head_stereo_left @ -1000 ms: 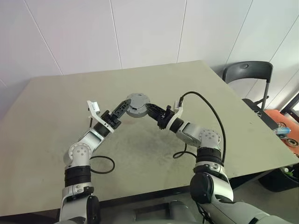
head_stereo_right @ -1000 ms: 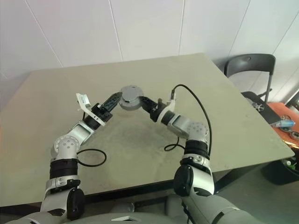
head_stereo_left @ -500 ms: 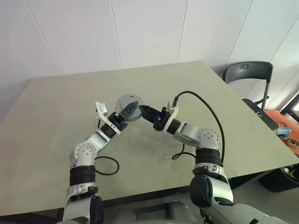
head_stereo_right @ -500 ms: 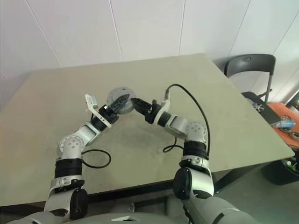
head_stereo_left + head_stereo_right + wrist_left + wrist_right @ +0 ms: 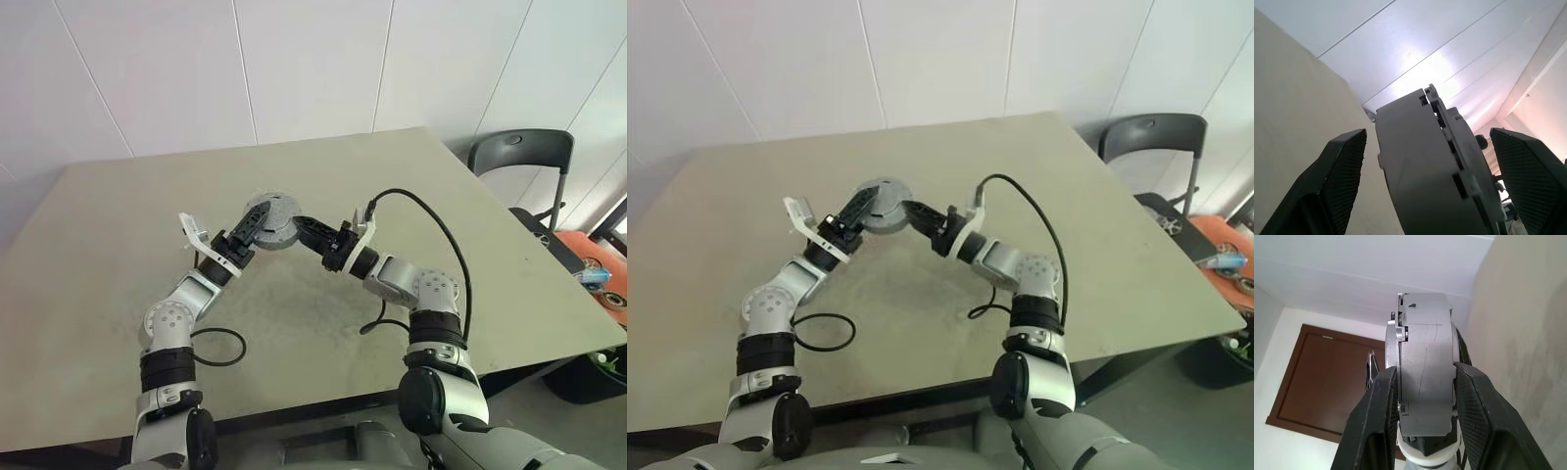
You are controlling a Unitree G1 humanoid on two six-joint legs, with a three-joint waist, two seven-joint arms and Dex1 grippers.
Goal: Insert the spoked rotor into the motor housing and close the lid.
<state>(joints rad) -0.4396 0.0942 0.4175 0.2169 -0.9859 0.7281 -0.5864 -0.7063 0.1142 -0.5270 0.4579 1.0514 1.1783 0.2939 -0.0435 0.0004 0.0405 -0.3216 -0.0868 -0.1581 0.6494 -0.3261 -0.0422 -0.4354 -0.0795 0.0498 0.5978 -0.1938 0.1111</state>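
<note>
Grey metal disc, the motor housing (image 5: pixel 270 221) with its lid seemingly on, hangs face-up above the desk (image 5: pixel 108 245), between both arms. Right gripper (image 5: pixel 1422 374) clamps its rim, partly closed on it. Left gripper (image 5: pixel 1425 181) stands wide, fingers (image 5: pixel 1344 166) on each side of the housing with gaps showing, not pressing. If the right grip loosens before the left closes, I reckon the housing drops and the lid could pop off.

We find no readable text, label, brand, number or sign on anything in these views.
</note>
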